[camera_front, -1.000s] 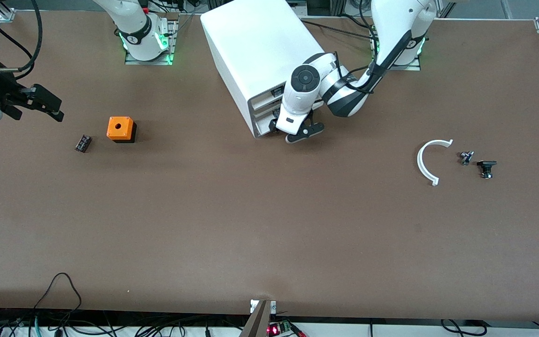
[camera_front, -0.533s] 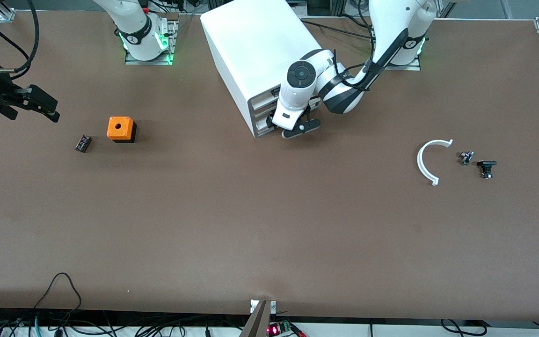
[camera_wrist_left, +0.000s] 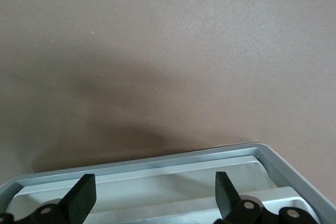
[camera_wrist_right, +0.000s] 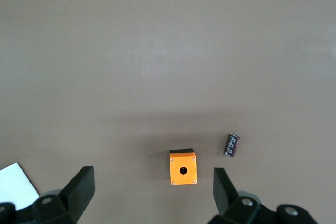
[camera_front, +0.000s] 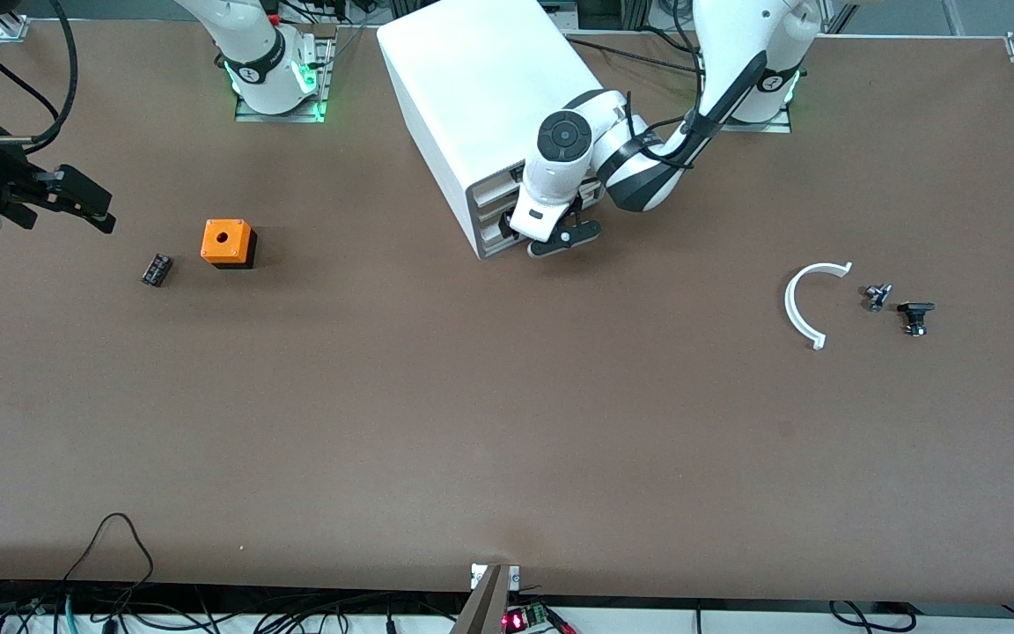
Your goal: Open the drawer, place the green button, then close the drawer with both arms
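Observation:
The white cabinet [camera_front: 472, 88] stands at the robots' side of the table, its two drawers shut. My left gripper [camera_front: 553, 236] is open at the cabinet's grey front frame [camera_wrist_left: 157, 158], by the second drawer [camera_front: 491, 213]; its fingers [camera_wrist_left: 84, 198] straddle a white drawer front [camera_wrist_left: 157, 187]. The button [camera_front: 877, 296] is a tiny piece on the table toward the left arm's end, its cap colour hard to make out. My right gripper [camera_front: 67, 198] hangs open and empty, high over the right arm's end of the table; in its wrist view the gripper [camera_wrist_right: 152, 198] holds nothing.
An orange cube with a round hole [camera_front: 227, 242] and a small black cylinder [camera_front: 156, 269] lie toward the right arm's end, both also in the right wrist view [camera_wrist_right: 182, 168]. A white arc [camera_front: 806, 304] and a black-capped piece [camera_front: 914, 315] lie beside the button.
My left gripper has moved in toward the cabinet's front, close to the drawers. The right gripper has shifted only slightly.

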You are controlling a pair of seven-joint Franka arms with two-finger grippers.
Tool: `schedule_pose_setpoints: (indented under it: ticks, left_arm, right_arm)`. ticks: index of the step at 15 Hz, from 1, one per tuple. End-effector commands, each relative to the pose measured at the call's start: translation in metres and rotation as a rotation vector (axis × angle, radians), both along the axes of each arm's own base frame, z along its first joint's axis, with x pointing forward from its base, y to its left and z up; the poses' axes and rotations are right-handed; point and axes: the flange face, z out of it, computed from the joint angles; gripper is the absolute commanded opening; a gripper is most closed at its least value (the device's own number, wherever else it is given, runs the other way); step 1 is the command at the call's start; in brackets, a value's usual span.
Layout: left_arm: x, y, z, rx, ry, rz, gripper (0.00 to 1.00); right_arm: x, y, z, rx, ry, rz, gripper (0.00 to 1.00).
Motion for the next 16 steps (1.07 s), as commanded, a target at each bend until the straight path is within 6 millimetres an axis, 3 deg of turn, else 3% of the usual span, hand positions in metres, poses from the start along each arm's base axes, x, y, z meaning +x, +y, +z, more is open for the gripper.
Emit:
schedule_pose_setpoints:
  ticks: [1,5,9,15,16]
  left_arm:
    - [0.028,0.025,0.043,0.060,-0.034,-0.063,1.00]
    - [0.090,0.068,0.105,0.115,0.005,-0.190,1.00]
    - [0.145,0.127,0.175,0.105,0.007,-0.342,1.00]
    - [0.185,0.209,0.261,0.077,-0.052,-0.517,1.00]
    - [0.187,0.230,0.276,0.089,-0.074,-0.526,1.00]
  right_arm:
    - [0.003,0.002,0.005,-0.014,0.001,0.007,1.00]
    - [0.003,0.002,0.005,-0.013,-0.001,0.006,1.00]
    - [0.004,0.002,0.005,-0.015,-0.007,0.008,1.00]
    - [0.005,0.000,0.006,-0.015,-0.011,0.009,1.00]
    - [0.005,0.000,0.006,-0.015,-0.011,0.009,1.00]
